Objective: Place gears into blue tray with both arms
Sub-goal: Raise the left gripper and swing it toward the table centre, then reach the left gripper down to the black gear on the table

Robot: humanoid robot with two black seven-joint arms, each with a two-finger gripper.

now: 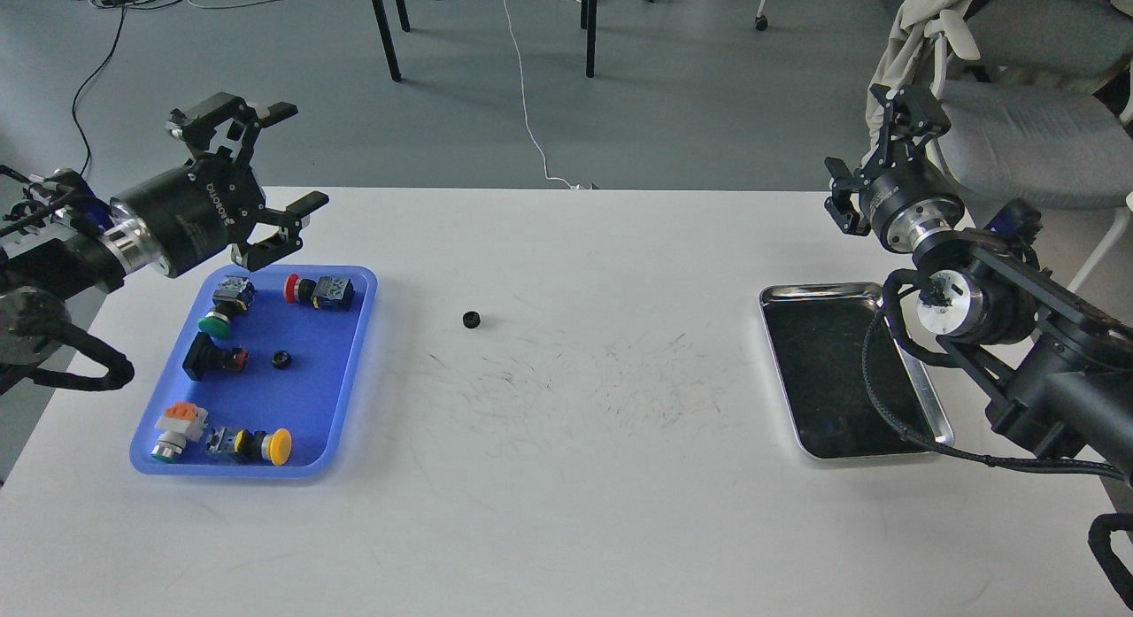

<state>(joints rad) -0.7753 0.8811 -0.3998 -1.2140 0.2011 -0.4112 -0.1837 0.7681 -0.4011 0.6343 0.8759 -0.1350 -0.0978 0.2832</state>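
Observation:
One small black gear [472,319] lies on the white table, left of centre. A second gear [281,359] rests inside the blue tray [312,412] at the table's left side. My left gripper [302,156] hovers above the tray's far edge, open wide with nothing between its fingers. My right gripper [856,128] is raised over the table's far right corner, open and empty, well away from both gears.
Several coloured push-button switches [319,290] lie in the blue tray around the gear. A shiny steel tray [841,378] with a dark inside sits at the right, partly under my right arm. Chair and table legs stand beyond the far edge.

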